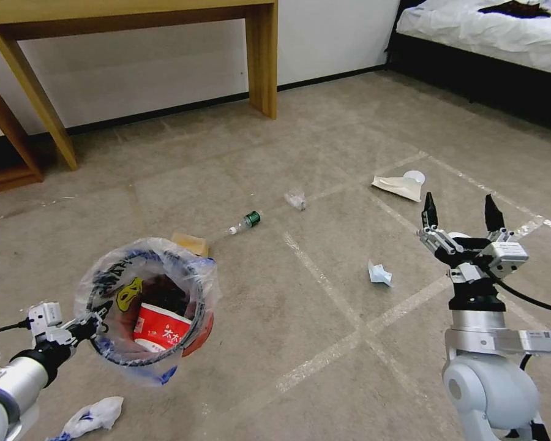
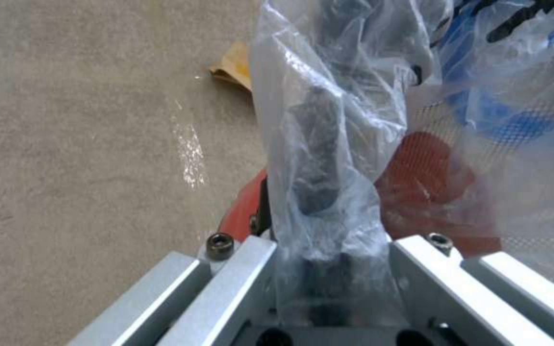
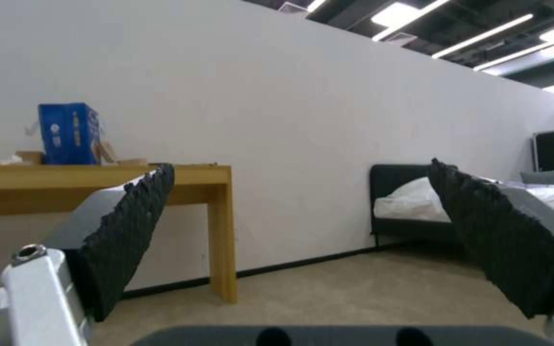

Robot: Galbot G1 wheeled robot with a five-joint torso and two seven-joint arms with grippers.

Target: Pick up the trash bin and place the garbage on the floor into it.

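The trash bin (image 1: 204, 331), red with a printed clear liner, hangs tilted above the floor (image 1: 324, 318) at the lower left. My left gripper (image 1: 93, 325) is shut on its rim. In the left wrist view the left gripper (image 2: 293, 192) pinches the rim of the trash bin (image 2: 424, 182), with one finger wrapped in liner. A red paper cup (image 1: 160, 335) lies inside. Garbage on the carpet: a green-labelled bottle (image 1: 246, 222), a clear crumpled piece (image 1: 296, 199), a tan bag (image 1: 191, 244), a white tissue (image 1: 379, 274), a pale paper bag (image 1: 400, 185) and a blue-white wrapper (image 1: 93, 415). My right gripper (image 1: 460, 212) is raised at the right, open and holding nothing.
A wooden desk (image 1: 262, 58) stands against the white wall at the back, and its leg meets the carpet. A bed (image 1: 490, 30) with white bedding fills the far right corner. A blue box (image 3: 69, 133) sits on the desk. Tape lines cross the carpet.
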